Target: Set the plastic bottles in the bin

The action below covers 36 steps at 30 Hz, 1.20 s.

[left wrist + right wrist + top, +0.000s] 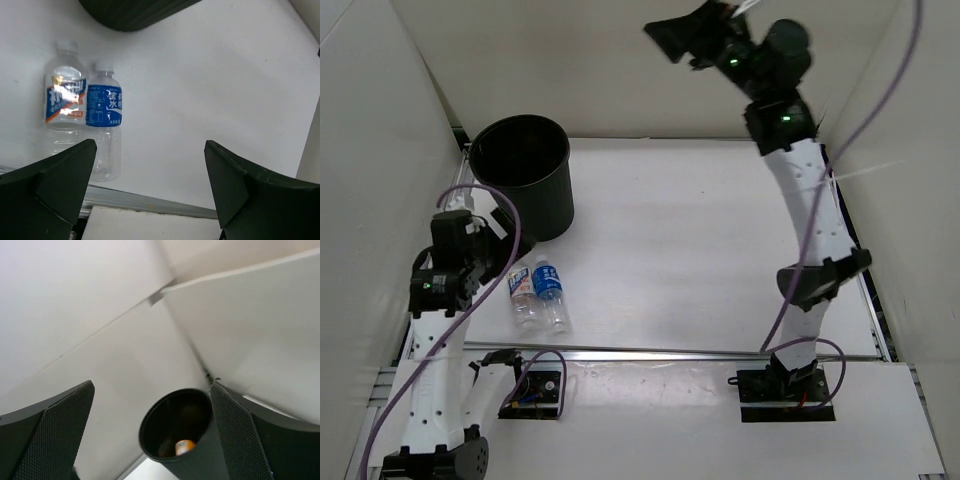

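The black bin (pixel 535 205) stands on the counter (pixel 700 250) at its far left corner, and the right wrist view looks down into it (pixel 170 415). A small orange bottle (pixel 185 445) lies at the bottom, only partly in sight. Two clear bottles lie flat near the near left corner, side by side and touching, with their caps pointing toward the far edge and the bin. The one closer to the left edge has a white and blue label (pixel 64 100). The other has a dark blue label (pixel 104 120). The left pincer (pixel 150 150) hangs well above the counter at the left edge with its jaws spread wide and nothing between them. In its own view one finger (pixel 60 185) covers the lower end of the bottle closer to the left edge, but it does not touch it. The right pincer (pixel 152 387) is held high above the far edge, aimed toward the bin, its jaws also wide and empty.
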Available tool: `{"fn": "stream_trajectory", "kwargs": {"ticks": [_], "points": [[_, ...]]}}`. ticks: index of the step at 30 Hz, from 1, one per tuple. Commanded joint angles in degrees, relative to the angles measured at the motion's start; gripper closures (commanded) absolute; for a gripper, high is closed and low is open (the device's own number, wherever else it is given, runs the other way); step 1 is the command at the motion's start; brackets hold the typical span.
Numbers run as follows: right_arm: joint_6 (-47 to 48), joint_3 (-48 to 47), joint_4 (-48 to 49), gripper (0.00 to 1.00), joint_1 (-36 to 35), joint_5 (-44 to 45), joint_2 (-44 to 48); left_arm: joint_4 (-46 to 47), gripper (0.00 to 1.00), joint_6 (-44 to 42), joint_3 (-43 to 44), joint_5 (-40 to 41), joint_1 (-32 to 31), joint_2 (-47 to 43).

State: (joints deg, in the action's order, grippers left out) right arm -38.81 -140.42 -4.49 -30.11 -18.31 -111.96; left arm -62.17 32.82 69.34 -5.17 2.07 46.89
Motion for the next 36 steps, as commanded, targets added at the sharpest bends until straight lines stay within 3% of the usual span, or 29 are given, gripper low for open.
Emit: {"fn": "stream_trajectory", "kwargs": {"ticks": [1,7,16,36], "points": [[-1.63,0.67,-9.80,0.00,3.90,-6.12,6.13,9.07,0.00,6.62,-11.66,-5.38,-0.22,-4.59],[-3.20,2.61,-13.17,0.00,4.62,-12.10,9.91,10.76,0.00,5.33,-21.87,0.95,-0.22,-7.09],[-5.14,2.61,-16.68,0.00,3.39,-15.62,11.59,11.99,0.00,-0.73,-23.64,6.57,-0.22,-0.50],[-1.89,7.88,-20.21,0.00,7.08,-17.29,17.22,15.06,0.00,3.04,-27.15,13.61,-1.27,15.59]]}}
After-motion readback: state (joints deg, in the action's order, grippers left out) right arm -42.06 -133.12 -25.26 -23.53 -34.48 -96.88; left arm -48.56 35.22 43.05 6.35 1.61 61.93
